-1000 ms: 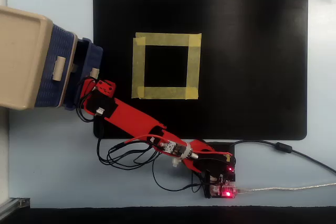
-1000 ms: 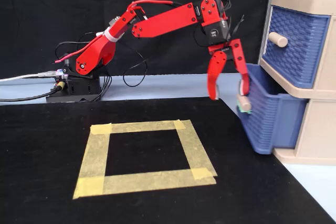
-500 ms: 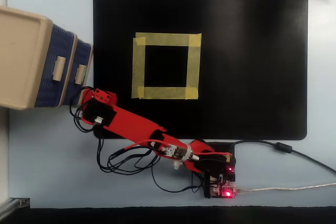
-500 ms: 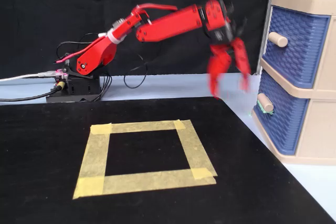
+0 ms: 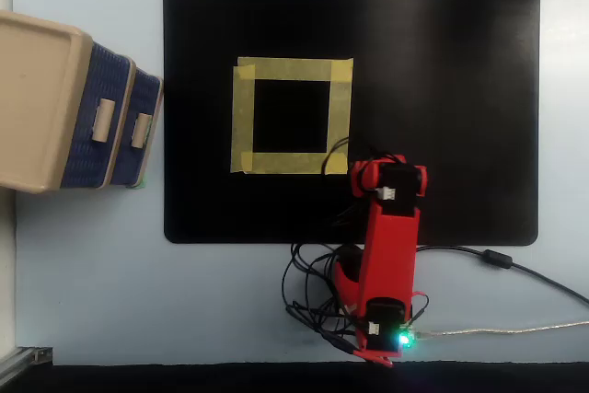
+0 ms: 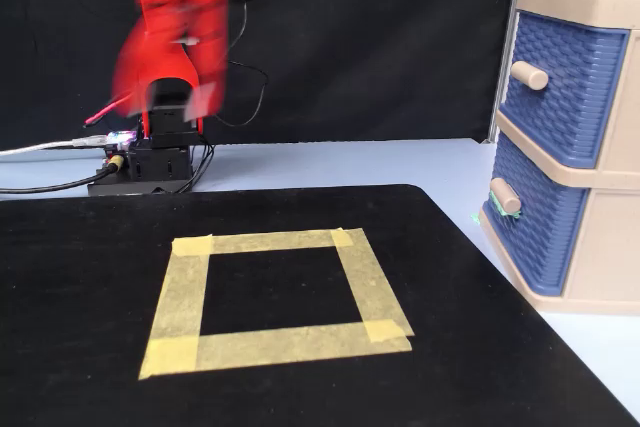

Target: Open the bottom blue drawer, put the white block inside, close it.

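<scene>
Overhead view — bottom blue drawer (image 5: 140, 138) closed, well apart from arm (image 5: 386, 255), hand's state unclear

Arm (image 5: 388, 246): bright red plastic links throughout, boxy and flat-sided in the overhead view. A black servo block with a small white connector (image 5: 387, 194) sits at the end farthest from the base. Base (image 5: 382, 338): black housing with a green indicator light showing. A bundle of thin black cables (image 5: 313, 292) loops loosely beside the base. In the fixed view the arm (image 6: 175, 42) is motion-blurred, so no finer detail reads there. The gripper itself cannot be made out.
</scene>
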Controlling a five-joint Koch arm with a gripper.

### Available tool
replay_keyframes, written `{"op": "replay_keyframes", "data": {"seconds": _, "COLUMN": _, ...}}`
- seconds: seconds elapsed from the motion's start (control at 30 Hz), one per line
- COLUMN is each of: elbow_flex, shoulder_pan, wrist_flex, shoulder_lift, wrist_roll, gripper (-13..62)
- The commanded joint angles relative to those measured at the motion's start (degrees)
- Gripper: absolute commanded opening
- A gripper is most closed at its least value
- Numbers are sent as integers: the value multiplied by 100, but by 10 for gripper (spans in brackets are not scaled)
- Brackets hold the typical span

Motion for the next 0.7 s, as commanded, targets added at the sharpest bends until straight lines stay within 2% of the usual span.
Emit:
{"op": "replay_keyframes", "data": {"seconds": 0.0, "elbow_flex": 773, "shoulder_pan": 554, "wrist_flex": -281, "shoulder_lift": 439, "wrist_roll": 896, "gripper": 339}}
{"op": "replay_keyframes", "data": {"seconds": 0.13, "elbow_flex": 3173, "shoulder_pan": 650, "wrist_flex": -1028, "shoulder_lift": 1354, "wrist_roll": 809, "gripper": 339}}
{"op": "replay_keyframes", "data": {"seconds": 0.33, "elbow_flex": 5098, "shoulder_pan": 659, "wrist_flex": -1406, "shoulder_lift": 3410, "wrist_roll": 343, "gripper": 339}}
{"op": "replay_keyframes", "data": {"seconds": 0.47, "elbow_flex": 5783, "shoulder_pan": 659, "wrist_flex": -1187, "shoulder_lift": 3375, "wrist_roll": 255, "gripper": 345}}
{"op": "replay_keyframes", "data": {"seconds": 0.67, "elbow_flex": 5854, "shoulder_pan": 668, "wrist_flex": -1336, "shoulder_lift": 3375, "wrist_roll": 281, "gripper": 345}}
